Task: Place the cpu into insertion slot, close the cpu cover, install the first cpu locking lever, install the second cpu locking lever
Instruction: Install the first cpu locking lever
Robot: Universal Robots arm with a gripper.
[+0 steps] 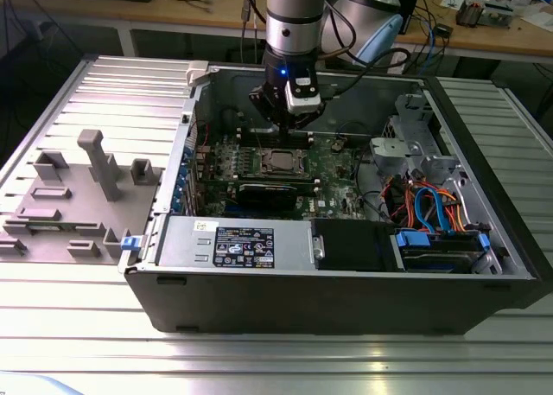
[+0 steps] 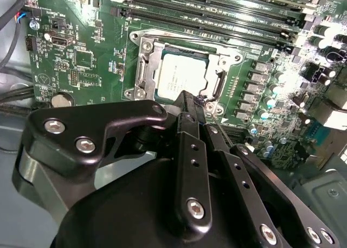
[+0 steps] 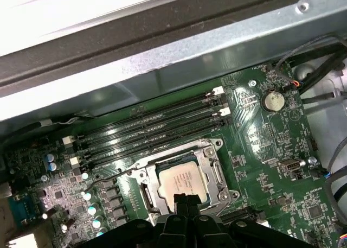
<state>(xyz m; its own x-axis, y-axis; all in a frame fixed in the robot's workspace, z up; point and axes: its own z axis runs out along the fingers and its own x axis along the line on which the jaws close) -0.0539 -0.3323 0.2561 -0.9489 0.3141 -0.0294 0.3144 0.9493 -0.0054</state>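
Hovering low over an open computer case (image 1: pixel 346 283), the arm's gripper (image 1: pixel 282 129) hangs just beside the processor socket. Its black fingers (image 2: pixel 187 134) are pressed together at the tips, and nothing can be seen held between them. In both wrist views the gripper (image 2: pixel 194 100) (image 3: pixel 183 198) has its tips just at the near edge of the socket, though whether they touch it cannot be told.

The cpu (image 2: pixel 181 77) (image 3: pixel 181 178) sits in the insertion slot (image 3: pixel 227 194), lying flat with its dull metal top facing up. It is square, so it shows no long axis. Its edges run true with the socket rim, one pair parallel to the long black memory slots (image 3: pixel 152 129) just beyond it.

The cpu cover (image 2: pixel 147 69) (image 3: pixel 216 169) lies down over the chip, its silver frame bordering the metal top, which shows through the central cut-out. In the first wrist view a thin wire lever (image 3: pixel 108 175) reaches out from the socket's corner toward a row of capacitors (image 3: pixel 89 204); whether it is latched cannot be told.

Green circuit board (image 3: pixel 271 145) surrounds the socket, with a coin cell (image 3: pixel 272 100) farther off. In the exterior view the cpu (image 1: pixel 279 162) lies near the middle of the board, and the case rests on a ribbed metal table (image 1: pixel 86 326), a grey moulded panel (image 1: pixel 78 196) at the exterior view's left.
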